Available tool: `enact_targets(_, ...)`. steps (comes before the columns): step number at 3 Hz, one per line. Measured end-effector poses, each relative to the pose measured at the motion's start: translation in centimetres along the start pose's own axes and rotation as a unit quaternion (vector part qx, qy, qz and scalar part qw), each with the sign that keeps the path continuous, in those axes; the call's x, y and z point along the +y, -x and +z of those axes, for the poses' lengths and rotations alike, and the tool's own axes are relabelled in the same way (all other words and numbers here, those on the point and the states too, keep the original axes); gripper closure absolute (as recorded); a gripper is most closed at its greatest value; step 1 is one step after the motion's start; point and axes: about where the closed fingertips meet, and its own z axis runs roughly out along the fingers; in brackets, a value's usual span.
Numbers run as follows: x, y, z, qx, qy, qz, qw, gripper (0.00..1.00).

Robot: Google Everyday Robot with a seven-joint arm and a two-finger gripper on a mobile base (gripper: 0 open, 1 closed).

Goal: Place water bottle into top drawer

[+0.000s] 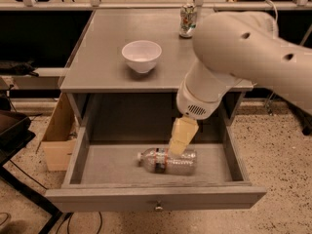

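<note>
1. One water bottle (168,161) lies on its side on the floor of the top drawer (122,199), about mid-width, with its white cap pointing left. We judge it lies flat because the drawer is shallow and would not close over a standing bottle.
2. The tool (176,149) hangs from the arm (243,48) above the drawer, its tip over the bottle's upper side near the label band. We cannot tell how far open it is, but it has no hold of the bottle and only overlaps it in this view.
3. The drawer stands pulled well out from under the tabletop (102,57), which gives the arm its way in from above and from the right.
4. Two things show on the tabletop: a white bowl (142,55) left of centre and a green-white can (187,19) at the back edge. Both are well apart from the drawer. The arm hides the tabletop's right part.
5. In the way, we judge, is only the tabletop's front edge, close behind the tool's wrist. A cardboard box (58,135) beside the cabinet's left wall stays clear of it. Being round, the bottle may roll.
</note>
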Motion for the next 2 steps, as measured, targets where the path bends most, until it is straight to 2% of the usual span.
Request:
enact_targets(1,-2.3,-3.7,-3.2,-0.046,-0.010,0.048,0.9978,0.00)
enact_targets(2,-2.1,-8.5,-6.3,-0.083,-0.039,0.066,0.9936,0.00)
